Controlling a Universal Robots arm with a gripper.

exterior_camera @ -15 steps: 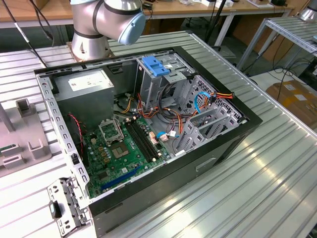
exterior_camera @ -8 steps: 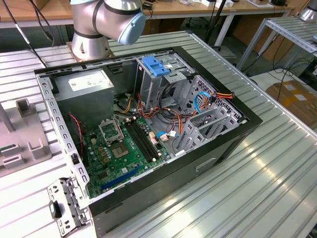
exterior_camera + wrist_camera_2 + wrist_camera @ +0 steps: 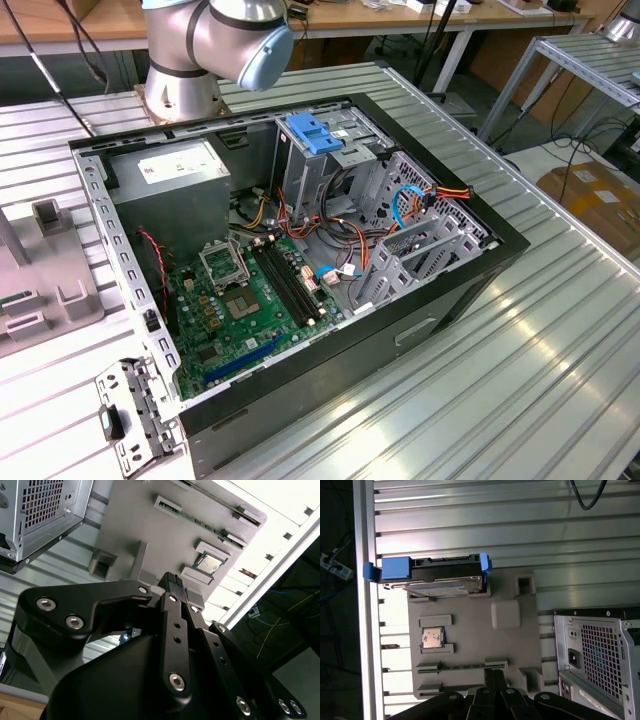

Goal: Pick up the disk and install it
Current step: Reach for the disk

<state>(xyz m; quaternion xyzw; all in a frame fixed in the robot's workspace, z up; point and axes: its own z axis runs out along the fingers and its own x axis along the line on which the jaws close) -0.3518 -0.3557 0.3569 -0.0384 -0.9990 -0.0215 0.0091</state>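
Closed, empty tool [image 3: 495,675] hangs apart from the disk [image 3: 435,577] ahead; rigid, weighty, shock-sensitive, it is probably best pinched across its flat faces.

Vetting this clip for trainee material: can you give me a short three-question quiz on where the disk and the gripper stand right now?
1. True or false: the gripper holds the disk.
2. The disk rests in: A) the grey fixture tray; B) a drive bay; C) a cardboard box.
3. Fill in: the disk's side rails are ____ in colour.
Key: 1 false; 2 A; 3 blue.
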